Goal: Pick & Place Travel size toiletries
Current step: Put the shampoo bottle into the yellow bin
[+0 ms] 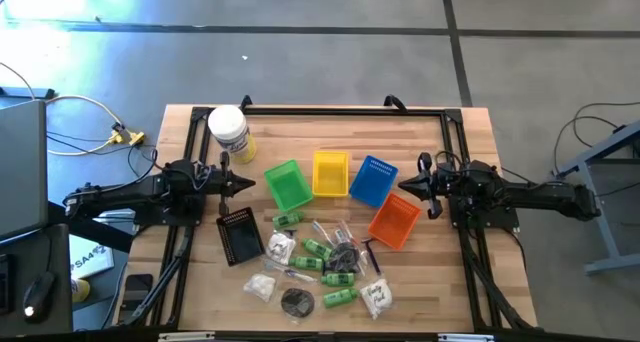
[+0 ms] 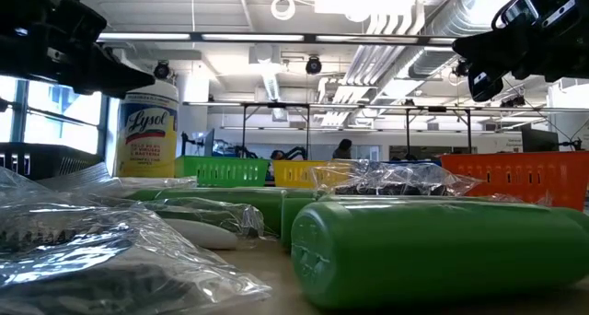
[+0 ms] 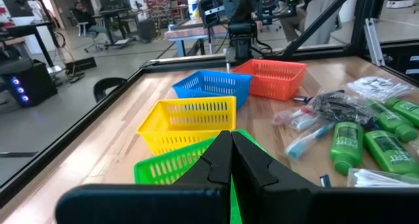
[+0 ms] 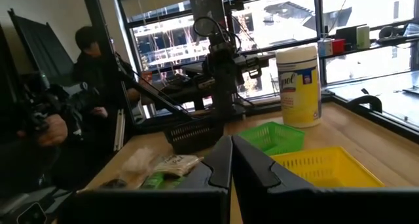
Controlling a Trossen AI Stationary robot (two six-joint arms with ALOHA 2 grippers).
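Nothing is picked up yet: this looks like the start of the task, with both arms parked above the surface and neither reaching into the pile. The left gripper (image 1: 243, 182) sits at centre left of the high view, its jaws pressed together on nothing, tip pointing toward the green basket (image 1: 288, 184); the right gripper (image 1: 408, 185) mirrors it at centre right, jaws likewise together and empty, aimed at the blue basket (image 1: 373, 179). The travel size toiletries (image 1: 322, 264) lie scattered in the lower middle of the frame, below the row of green, yellow (image 1: 330, 173), blue and orange (image 1: 394, 222) baskets (a black basket (image 1: 240, 234) lies at the pile's left edge). Among them are small green bottles (image 1: 318, 248), white sachets (image 1: 377, 297), a black round pouch (image 1: 297, 302) and clear-wrapped sticks. The whole pile is well apart from both jaws, lower in the frame than either. The next move, as I judge it, calls for one arm to part its jaws, swing down toward a single item at the pile's edge, and descend over it squarely, since the pieces lie crowded and some overlap. The Lysol wipes canister (image 1: 229, 134) stands at upper left, clear of all this.
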